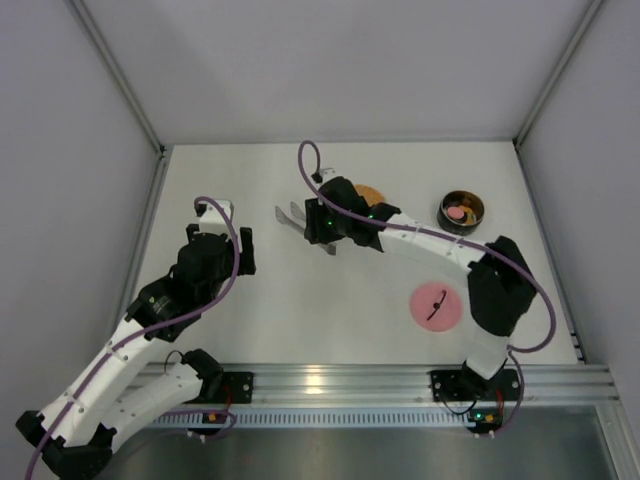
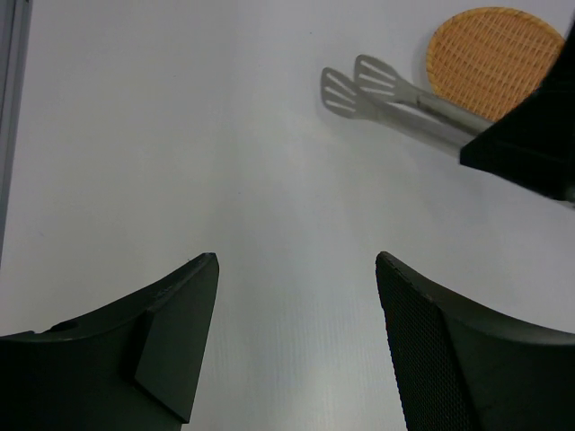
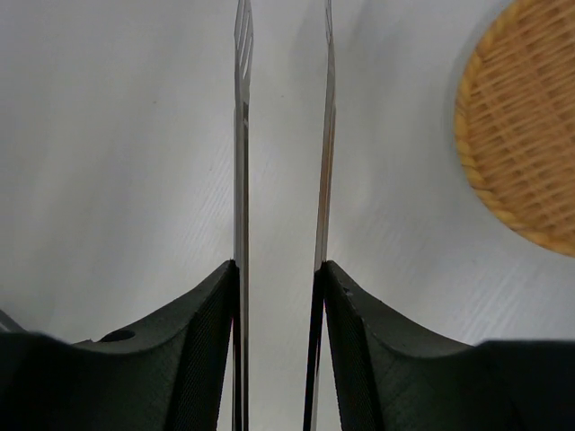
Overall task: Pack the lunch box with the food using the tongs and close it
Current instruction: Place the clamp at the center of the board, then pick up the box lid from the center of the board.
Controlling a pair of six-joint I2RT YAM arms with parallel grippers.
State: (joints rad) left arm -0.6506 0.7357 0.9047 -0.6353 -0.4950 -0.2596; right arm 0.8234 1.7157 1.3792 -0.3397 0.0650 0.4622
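Observation:
The silver tongs (image 1: 292,215) lie level over the table left of centre, and my right gripper (image 1: 322,225) is shut on them. In the right wrist view its fingers (image 3: 202,332) press on the outside of the two tong arms (image 3: 241,135), which run parallel with a gap between them. The tongs (image 2: 377,90) also show in the left wrist view, their slotted tips empty. The steel lunch box (image 1: 462,211) stands at the back right with pink and orange food (image 1: 458,213) inside. My left gripper (image 1: 240,250) is open over bare table, nothing between its fingers (image 2: 180,305).
A pink disc lid (image 1: 437,305) lies flat in front of the lunch box. An orange woven mat (image 1: 371,192) sits behind the right gripper, partly hidden; it also shows as the mat (image 3: 526,126) and the mat (image 2: 490,58). Walls enclose the table.

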